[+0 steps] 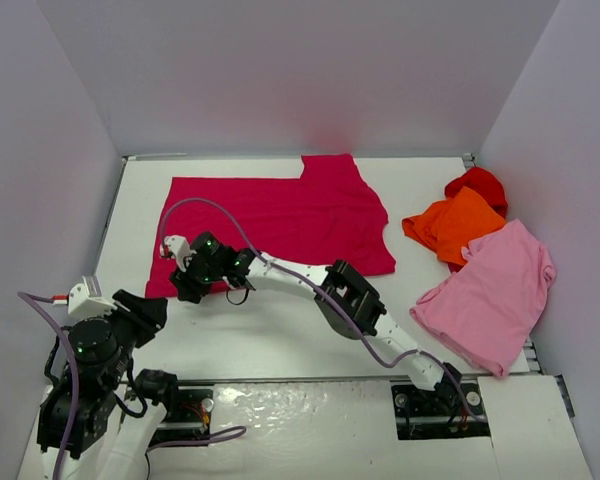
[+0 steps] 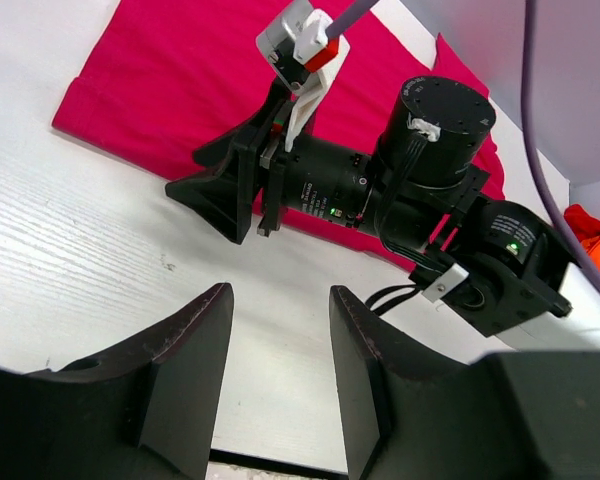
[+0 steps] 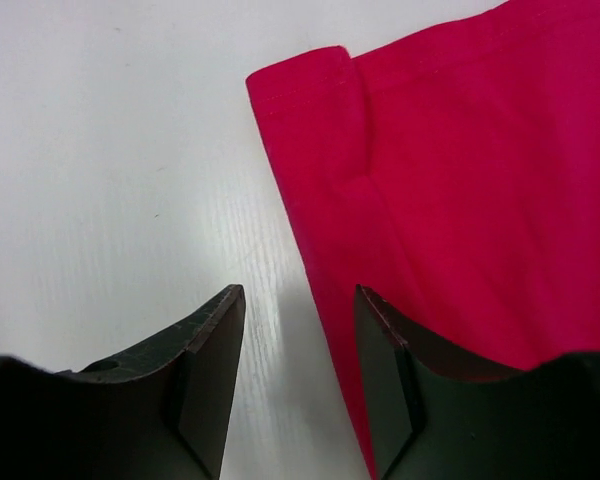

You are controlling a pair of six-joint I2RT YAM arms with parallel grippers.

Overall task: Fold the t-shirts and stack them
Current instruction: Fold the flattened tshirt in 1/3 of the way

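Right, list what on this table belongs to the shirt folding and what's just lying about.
Job: crimson t-shirt, orange t-shirt, bright red t-shirt, light pink t-shirt.
Lying about: only the rig's purple cable; no other loose item shows.

White table (image 1: 280, 340) with faint wood grain, boxed in by pale lavender walls (image 1: 280, 70)

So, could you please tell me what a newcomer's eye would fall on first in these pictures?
The large crimson cloth t-shirt spread out over the far left of the white table draws the eye first. The right end effector hangs open over its edge, near a corner. At the table's right side lie a rumpled light pink t-shirt, an orange t-shirt and a bright red t-shirt, overlapping.
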